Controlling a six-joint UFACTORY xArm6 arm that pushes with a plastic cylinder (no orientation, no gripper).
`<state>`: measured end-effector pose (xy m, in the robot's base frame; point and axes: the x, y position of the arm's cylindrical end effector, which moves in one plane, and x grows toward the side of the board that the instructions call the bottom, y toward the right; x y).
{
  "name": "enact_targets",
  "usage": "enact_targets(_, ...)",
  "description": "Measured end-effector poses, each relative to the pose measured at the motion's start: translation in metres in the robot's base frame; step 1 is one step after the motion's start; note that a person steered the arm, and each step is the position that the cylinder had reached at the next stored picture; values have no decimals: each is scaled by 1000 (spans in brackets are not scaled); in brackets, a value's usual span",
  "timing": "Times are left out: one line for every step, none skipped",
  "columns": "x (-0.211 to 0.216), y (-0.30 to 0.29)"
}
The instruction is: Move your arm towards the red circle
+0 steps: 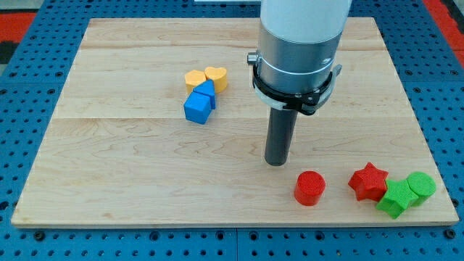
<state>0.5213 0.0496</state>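
The red circle (pixel 309 188) is a short red cylinder near the view's bottom, right of centre, on the wooden board (pixel 130 167). My tip (pixel 275 162) rests on the board just up and to the left of the red circle, a small gap apart from it. The dark rod rises from the tip into the arm's grey and white body at the view's top.
A red star (pixel 368 180), a green star (pixel 396 199) and a green circle (pixel 421 184) cluster at the bottom right. Two blue blocks (pixel 199 103), an orange block (pixel 195 78) and a yellow heart (pixel 216 76) cluster at upper centre-left. Blue pegboard surrounds the board.
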Motion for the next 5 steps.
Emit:
enact_targets(2, -39)
enact_targets(33, -76)
enact_targets(41, -61)
enact_targets(42, -32)
enact_targets(42, -26)
